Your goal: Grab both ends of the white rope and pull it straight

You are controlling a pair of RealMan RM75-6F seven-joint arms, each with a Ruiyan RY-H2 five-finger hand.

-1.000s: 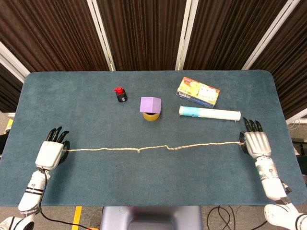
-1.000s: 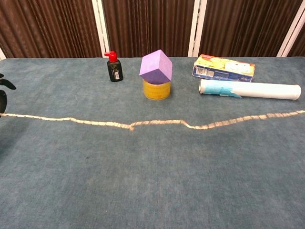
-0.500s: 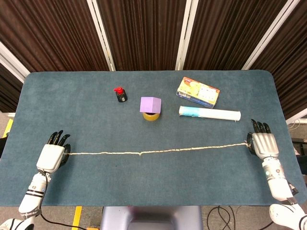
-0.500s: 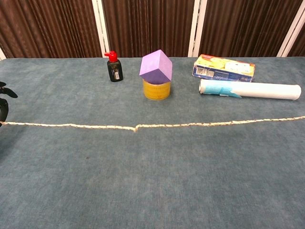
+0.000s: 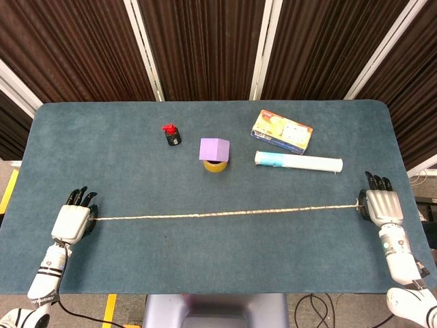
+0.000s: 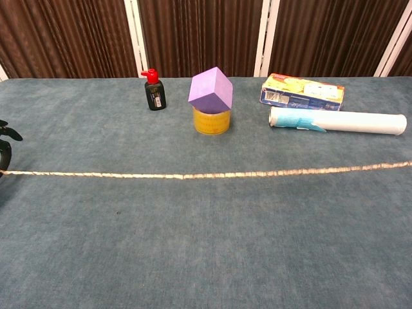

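Observation:
The white rope (image 5: 225,213) runs in a nearly straight line across the blue table, and shows the same in the chest view (image 6: 206,174). My left hand (image 5: 72,221) holds its left end near the table's left edge; only its dark fingertips (image 6: 5,135) show in the chest view. At the far right my right hand (image 5: 383,206) holds the other end. That hand lies outside the chest view.
Behind the rope stand a small black bottle with a red cap (image 5: 171,134), a purple cube on a yellow tape roll (image 5: 214,154), a yellow box (image 5: 282,130) and a white tube (image 5: 298,161). The table's front edge (image 5: 218,292) is close to both forearms.
My right hand has moved outward, rightward, and the left one has stayed nearly in place. The rope's kinks in the middle have pulled out and it now lies straight.

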